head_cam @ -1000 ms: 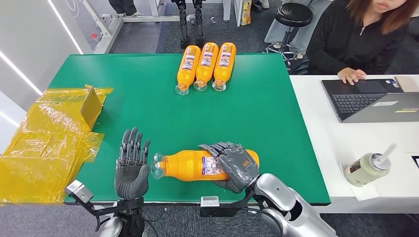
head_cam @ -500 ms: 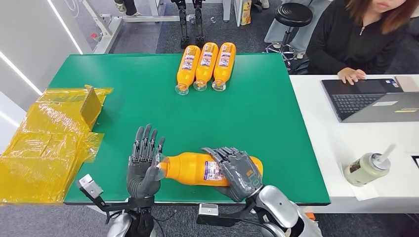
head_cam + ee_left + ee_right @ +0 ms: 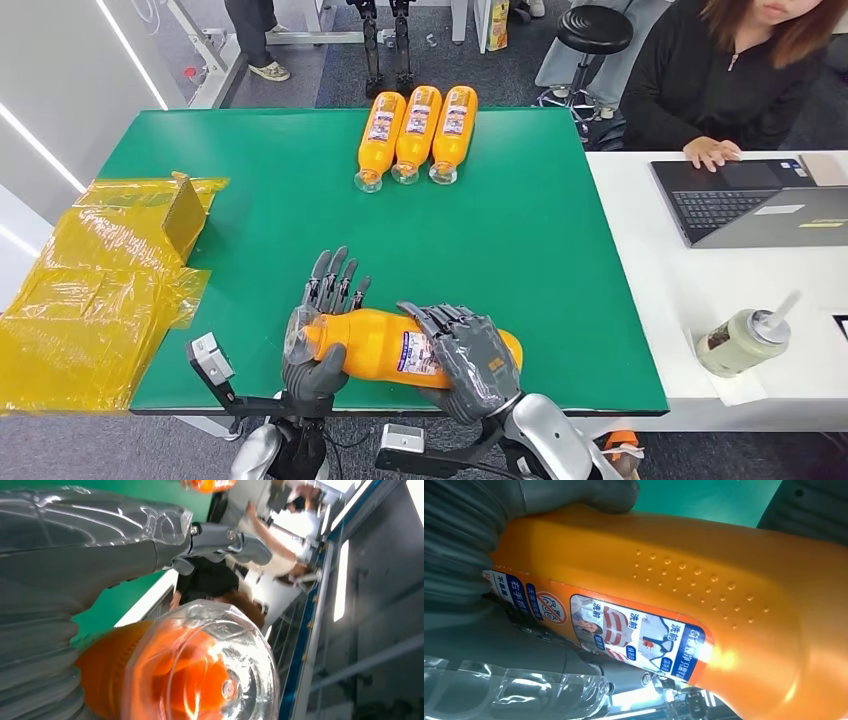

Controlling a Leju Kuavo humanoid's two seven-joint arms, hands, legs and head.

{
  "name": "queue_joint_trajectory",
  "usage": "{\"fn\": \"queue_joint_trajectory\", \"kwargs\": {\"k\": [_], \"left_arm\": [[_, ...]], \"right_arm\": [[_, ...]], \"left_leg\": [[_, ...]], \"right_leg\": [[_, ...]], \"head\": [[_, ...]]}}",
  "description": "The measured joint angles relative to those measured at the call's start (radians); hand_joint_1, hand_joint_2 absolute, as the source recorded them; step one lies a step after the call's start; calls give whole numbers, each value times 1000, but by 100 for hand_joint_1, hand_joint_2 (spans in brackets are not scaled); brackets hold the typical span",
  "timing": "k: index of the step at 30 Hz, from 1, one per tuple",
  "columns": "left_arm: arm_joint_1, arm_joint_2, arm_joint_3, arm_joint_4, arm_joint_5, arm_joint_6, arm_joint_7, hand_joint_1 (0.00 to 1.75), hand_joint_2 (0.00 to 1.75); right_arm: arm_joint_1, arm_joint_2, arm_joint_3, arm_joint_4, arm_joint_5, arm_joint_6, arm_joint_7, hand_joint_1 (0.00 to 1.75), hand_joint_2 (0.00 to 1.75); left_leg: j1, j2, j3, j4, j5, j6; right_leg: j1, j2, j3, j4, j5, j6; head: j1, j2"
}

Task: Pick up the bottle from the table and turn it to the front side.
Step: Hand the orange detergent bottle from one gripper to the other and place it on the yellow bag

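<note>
An orange bottle with a clear cap and a blue-and-white label lies sideways over the near edge of the green table, held between both hands. My open left hand cradles the cap end, thumb under the neck. My right hand grips the label and base end from above. The left wrist view looks straight at the clear cap. In the right wrist view the bottle's label and its dimpled orange side show close up.
Three more orange bottles lie side by side at the table's far edge. Yellow plastic wrap and a small box lie at the left. A person works at a laptop on the white desk at the right, by a lidded cup.
My left hand moved right and came under the bottle's cap end. The right hand kept its hold, and the bottle shifted slightly with its cap end raised.
</note>
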Motion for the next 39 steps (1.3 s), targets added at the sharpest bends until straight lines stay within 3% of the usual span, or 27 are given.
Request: {"fn": "queue_joint_trajectory", "kwargs": {"k": [8,14,17,26,34,39], "left_arm": [[7,9,-15,-4,10,11,5,0,175],[29,25,-17,-29,18,51,-4,0,175],[48,35,-17,-51,20,63,-12,0,175],[75,51,-17,-102,18,79,-18,0,175],[85,58,-17,-124,25,98,-18,0,175],[87,60,-17,-129,28,102,-18,13,175]], "right_arm": [[7,55,-85,18,9,18,-37,175,175],[-24,62,-111,131,-102,-31,-195,175,175],[-36,59,-102,193,-158,-58,-236,175,175],[-71,60,-36,292,-223,-44,-257,175,175],[-153,97,32,379,-275,-34,-289,175,175],[-213,124,55,413,-305,-18,-281,175,175]], "left_leg": [[0,0,0,0,0,0],[0,0,0,0,0,0],[0,0,0,0,0,0],[0,0,0,0,0,0],[0,0,0,0,1,-1],[0,0,0,0,1,-1]], "right_leg": [[0,0,0,0,0,0],[0,0,0,0,0,0],[0,0,0,0,0,0],[0,0,0,0,0,0],[0,0,0,1,0,0],[0,0,0,1,0,0]], "head": [[0,0],[0,0],[0,0],[0,0],[0,0],[0,0]]}}
